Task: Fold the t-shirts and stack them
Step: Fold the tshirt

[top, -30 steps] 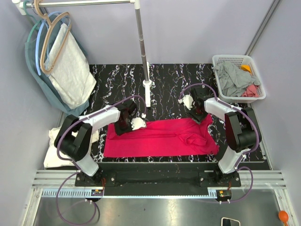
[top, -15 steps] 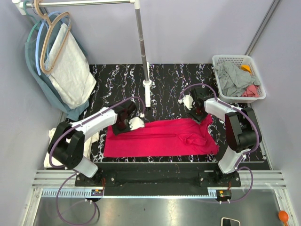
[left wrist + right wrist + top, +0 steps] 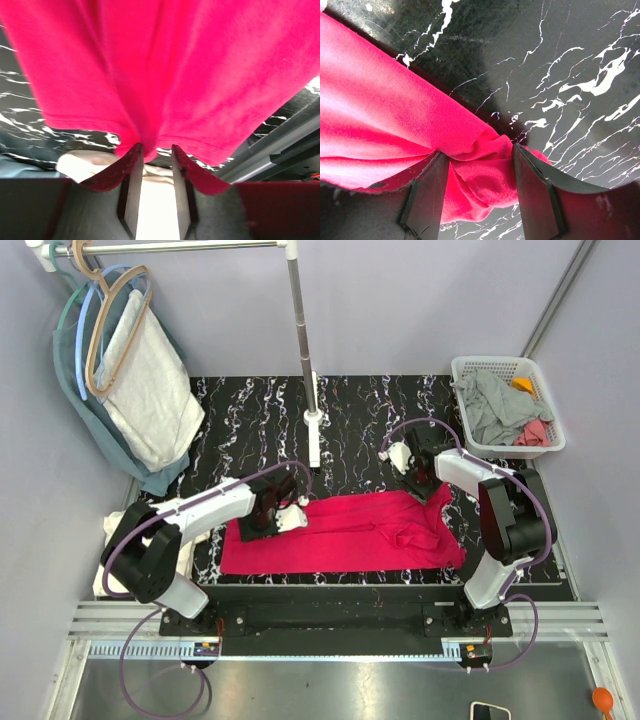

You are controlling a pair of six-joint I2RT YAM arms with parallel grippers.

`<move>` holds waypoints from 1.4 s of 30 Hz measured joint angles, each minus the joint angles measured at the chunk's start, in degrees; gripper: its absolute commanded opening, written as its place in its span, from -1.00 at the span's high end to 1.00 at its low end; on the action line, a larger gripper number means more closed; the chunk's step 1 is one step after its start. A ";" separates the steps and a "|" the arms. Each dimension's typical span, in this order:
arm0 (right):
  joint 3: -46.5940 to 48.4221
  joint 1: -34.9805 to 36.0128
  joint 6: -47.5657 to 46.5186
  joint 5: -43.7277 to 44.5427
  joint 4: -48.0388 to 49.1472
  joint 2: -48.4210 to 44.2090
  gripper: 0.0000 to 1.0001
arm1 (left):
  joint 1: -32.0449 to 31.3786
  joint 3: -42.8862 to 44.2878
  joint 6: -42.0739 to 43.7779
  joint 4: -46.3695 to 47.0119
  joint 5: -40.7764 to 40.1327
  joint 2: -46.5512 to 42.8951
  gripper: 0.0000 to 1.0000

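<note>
1. The left gripper (image 3: 155, 149), clamped on the red t-shirt (image 3: 175, 65), moved toward the near edge of the table (image 3: 350, 410).
2. The shirt's far-left hem was drawn nearer with it.

robot lab: aluminium rail frame (image 3: 340, 638)

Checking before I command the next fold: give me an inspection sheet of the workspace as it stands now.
Surface: black marbled table; no spill or damage seen.
Job's things: red t-shirt spread along the near edge, bunched at its right end.
Clutter: white cloth at the table's left edge; white basket of loose clothes at the far right.
Grippers: left gripper fingers pinch the shirt's hem; right gripper fingers clamp a bunched fold.
Cables: purple cables loop along both arms; no snag seen.
Surroundings: rack pole stands mid-table; hangers with a pale garment at the far left.
</note>
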 measured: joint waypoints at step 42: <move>-2.62 -0.39 3.93 -3.13 -5.18 -16.87 -0.99 | -0.22 3.89 1.29 13.44 1.20 -1.36 -0.98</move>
